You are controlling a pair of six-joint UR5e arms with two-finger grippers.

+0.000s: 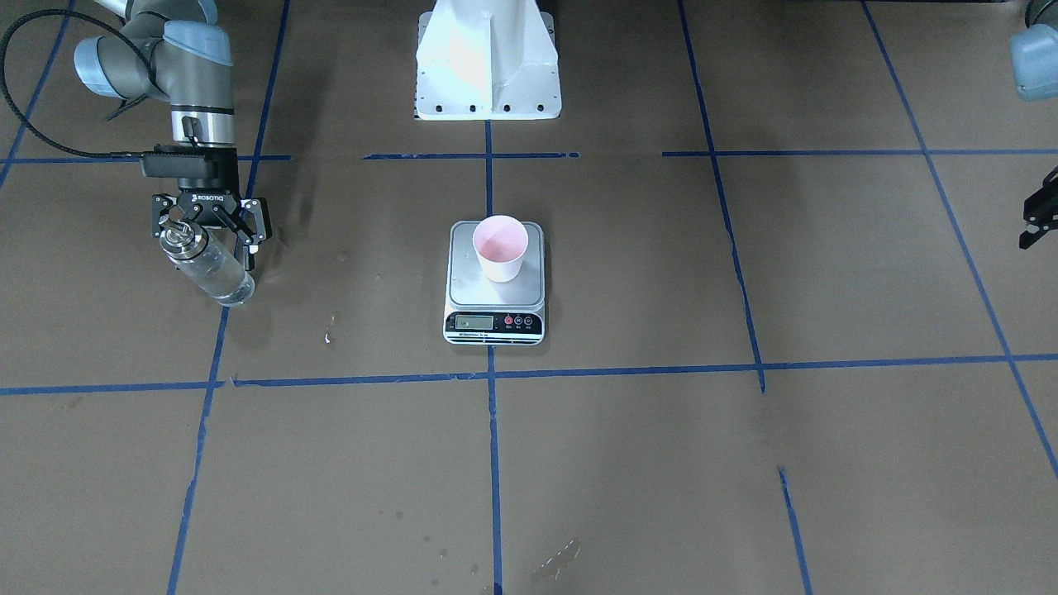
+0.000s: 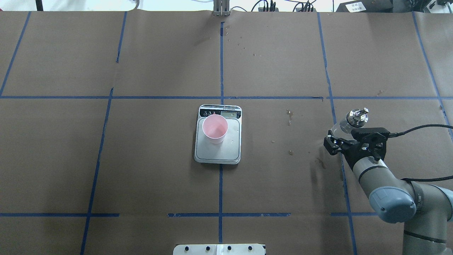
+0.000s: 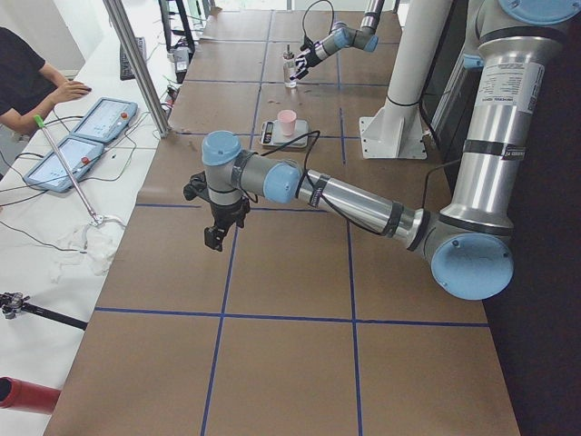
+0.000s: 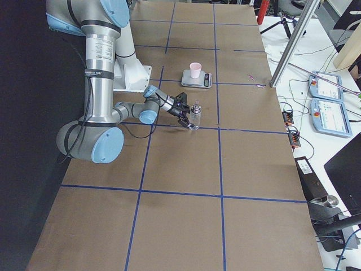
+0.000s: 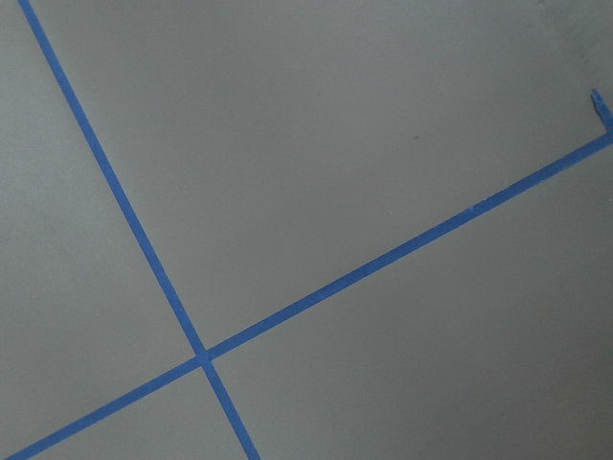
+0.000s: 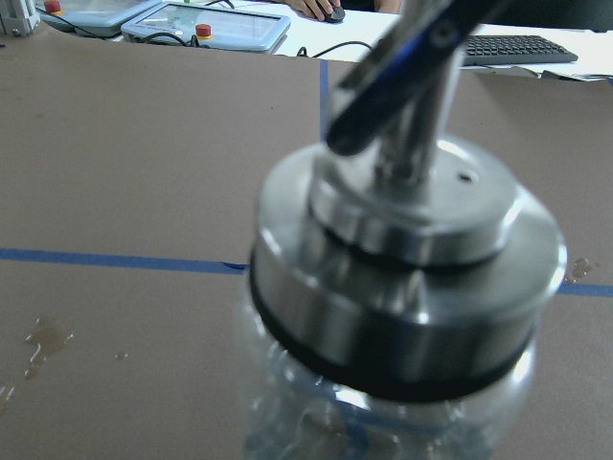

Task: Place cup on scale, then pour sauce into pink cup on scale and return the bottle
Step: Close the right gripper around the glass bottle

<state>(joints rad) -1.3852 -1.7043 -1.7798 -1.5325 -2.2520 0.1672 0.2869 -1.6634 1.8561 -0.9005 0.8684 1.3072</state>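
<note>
The pale pink cup (image 1: 500, 244) stands upright on the steel platform of the scale (image 1: 463, 285) at the table's middle; it also shows in the overhead view (image 2: 214, 128). I cannot tell whether it holds liquid. The clear glass bottle (image 1: 211, 268) with its silver pourer cap (image 2: 356, 117) stands upright on the table on the robot's right. My right gripper (image 1: 207, 240) is level with it, jaws spread wide on either side, apart from the glass. The cap fills the right wrist view (image 6: 402, 287). My left gripper (image 1: 1037, 219) hangs at the far right of the front view, cut off by the edge.
The white robot pedestal (image 1: 488, 62) stands behind the scale. Wet stains mark the brown paper near the bottle (image 1: 329, 330) and at the front (image 1: 558, 562). Blue tape lines cross the table. An operator and tablets (image 3: 91, 127) are beyond the far edge.
</note>
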